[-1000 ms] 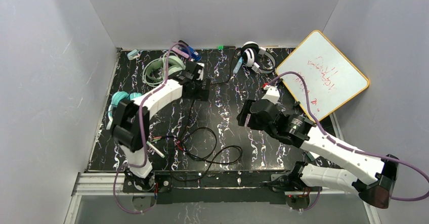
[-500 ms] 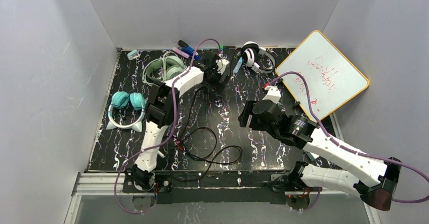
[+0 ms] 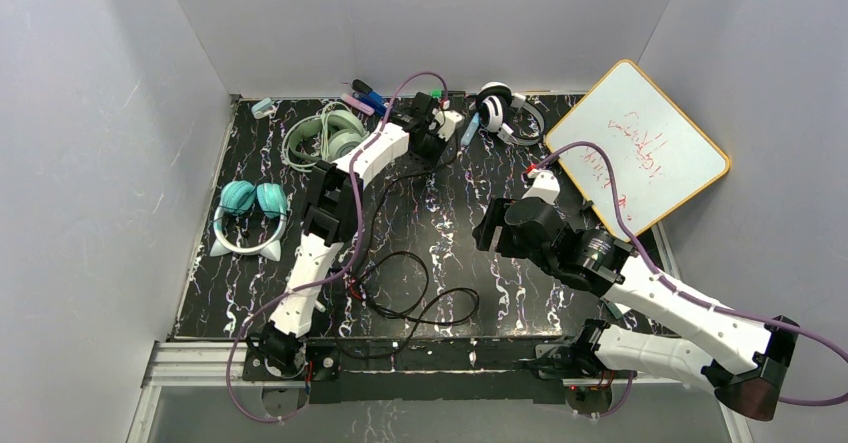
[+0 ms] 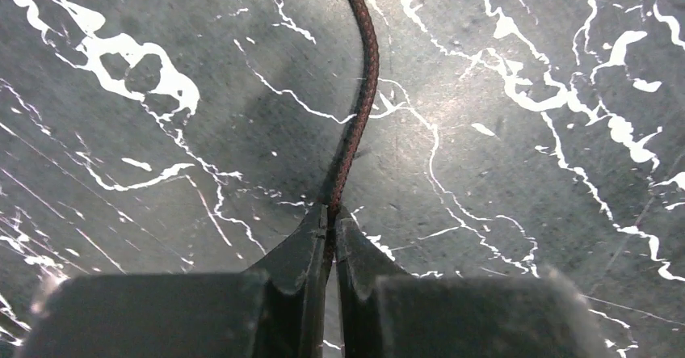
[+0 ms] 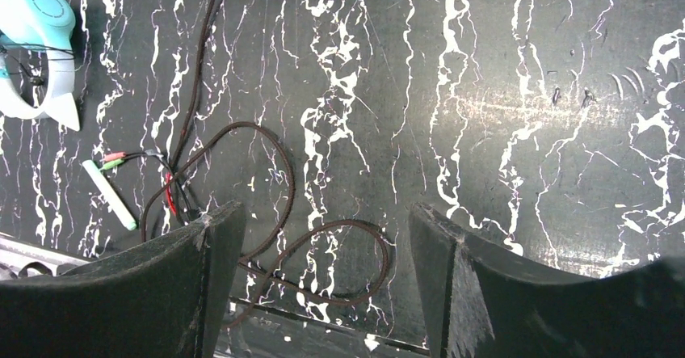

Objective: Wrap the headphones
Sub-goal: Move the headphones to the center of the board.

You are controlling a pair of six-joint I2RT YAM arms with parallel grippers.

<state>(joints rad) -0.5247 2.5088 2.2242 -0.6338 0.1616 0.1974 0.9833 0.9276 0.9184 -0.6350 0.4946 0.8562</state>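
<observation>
black cable (image 4: 365, 83) pinched in left gripper (image 4: 329, 217)

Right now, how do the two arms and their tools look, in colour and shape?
The left arm and the right arm have white link shells with black joint housings. A purple cable runs in loops along each arm. The left tool has two dark, wedge-shaped fingers tapering to thin tips; the right tool has broad, matte black fingers. I see a small pale label on the right arm's black joint housing.

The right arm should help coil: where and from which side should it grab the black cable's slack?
Probably the black cable at its arching strand clear of the tangle, from above, jaws across it: it lies flat beneath the open right gripper.
</observation>
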